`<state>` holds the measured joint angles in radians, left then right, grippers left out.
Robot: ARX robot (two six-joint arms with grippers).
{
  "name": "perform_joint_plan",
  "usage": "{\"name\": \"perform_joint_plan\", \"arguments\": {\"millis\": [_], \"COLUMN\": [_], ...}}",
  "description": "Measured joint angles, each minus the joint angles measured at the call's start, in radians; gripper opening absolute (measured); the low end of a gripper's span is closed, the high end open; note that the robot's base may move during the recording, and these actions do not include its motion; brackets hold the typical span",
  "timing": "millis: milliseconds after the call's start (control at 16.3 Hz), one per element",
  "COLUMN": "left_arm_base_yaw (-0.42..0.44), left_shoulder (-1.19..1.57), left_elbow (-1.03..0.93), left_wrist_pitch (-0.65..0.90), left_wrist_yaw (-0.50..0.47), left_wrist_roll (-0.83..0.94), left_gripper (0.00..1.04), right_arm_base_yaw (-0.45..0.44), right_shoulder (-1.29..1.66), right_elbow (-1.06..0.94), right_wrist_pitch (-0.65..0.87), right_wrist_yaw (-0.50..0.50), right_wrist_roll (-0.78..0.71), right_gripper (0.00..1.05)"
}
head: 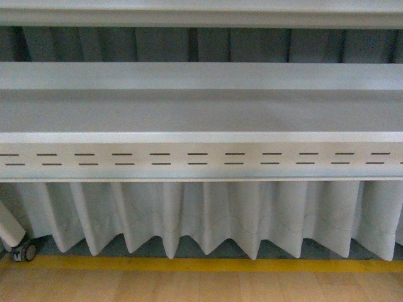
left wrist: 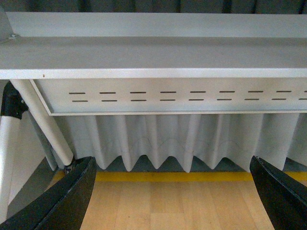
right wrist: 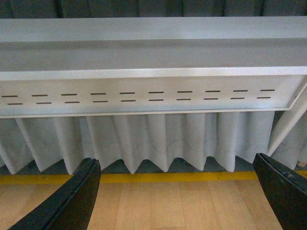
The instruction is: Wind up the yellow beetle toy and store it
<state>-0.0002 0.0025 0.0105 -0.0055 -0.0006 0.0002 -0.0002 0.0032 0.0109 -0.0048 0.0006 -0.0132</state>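
Observation:
The yellow beetle toy is out of view in every view. My left gripper [left wrist: 175, 201] is open, its black fingers [left wrist: 62, 201] spread wide over bare wooden floor with nothing between them. My right gripper [right wrist: 177, 201] is open too, black fingers [right wrist: 72, 201] wide apart above the same floor, holding nothing. Neither arm shows in the front view.
A grey metal table [head: 201, 119] with a slotted front panel [head: 201, 158] stands ahead. A pleated white curtain [head: 208, 214] hangs under it, down to a yellow floor line [head: 201, 264]. A table leg with a caster [head: 24, 251] is at the left, the leg [left wrist: 43, 124] also in the left wrist view.

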Motion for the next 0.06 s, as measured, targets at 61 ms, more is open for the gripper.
{"name": "perform_joint_plan", "arguments": {"millis": [61], "left_arm_base_yaw": [0.0], "left_shoulder": [0.0], "left_elbow": [0.0], "left_wrist_pitch": [0.0], "left_wrist_yaw": [0.0], "left_wrist_roll": [0.0], "left_gripper": [0.98], "right_arm_base_yaw": [0.0], "right_shoulder": [0.0], "right_elbow": [0.0], "right_wrist_pitch": [0.0], "right_wrist_yaw": [0.0], "right_wrist_roll": [0.0], "right_gripper": [0.98]}}
